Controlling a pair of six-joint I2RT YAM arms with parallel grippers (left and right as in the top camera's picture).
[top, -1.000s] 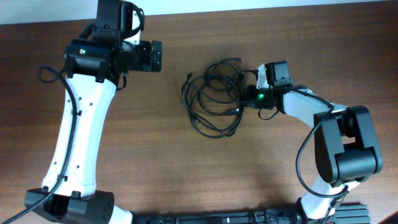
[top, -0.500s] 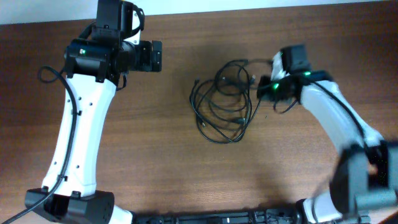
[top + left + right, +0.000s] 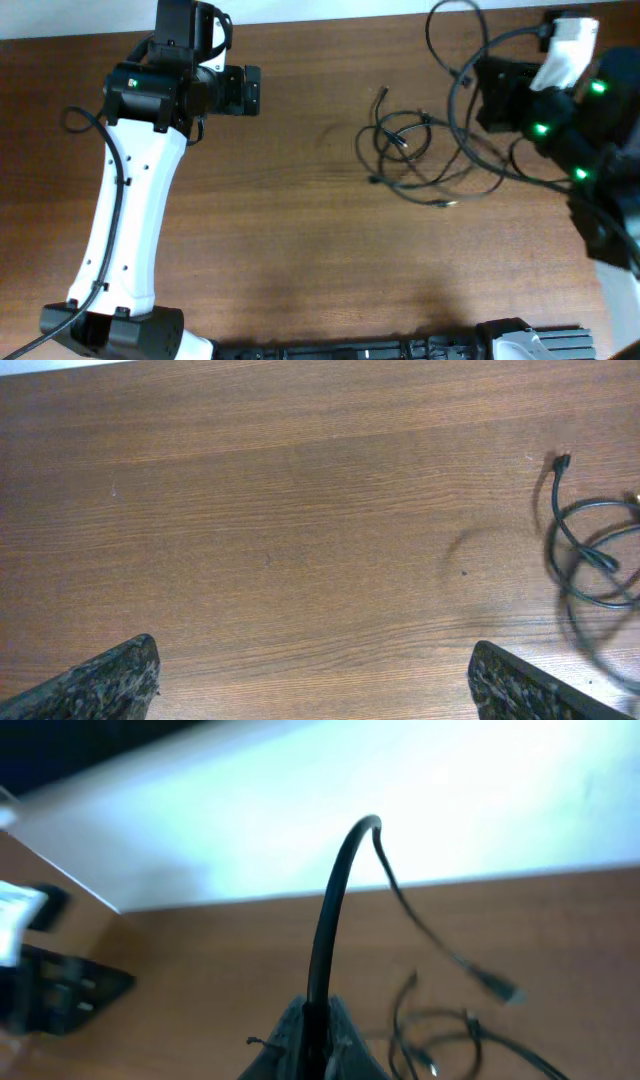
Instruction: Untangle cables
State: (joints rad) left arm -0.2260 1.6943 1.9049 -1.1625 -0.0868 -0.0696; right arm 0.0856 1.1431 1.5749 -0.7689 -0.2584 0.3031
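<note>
Pulling-apart step: right tool point(image 3: 318, 1017), clamped on one strand of the cables point(image 3: 420, 160), holds it raised; next, the wide, empty left tool point(image 3: 315, 680) should pin loops to its right

Left arm point(image 3: 125, 230): white link rising from its base, black wrist turned toward the right arm.
Left gripper point(image 3: 252, 90): jaws spread wide, nothing between them.
Right arm point(image 3: 590, 130): held high, close under the overhead camera, blurred.
Right gripper point(image 3: 315, 1035): jaws pinched together on one cable point(image 3: 335, 890).
</note>
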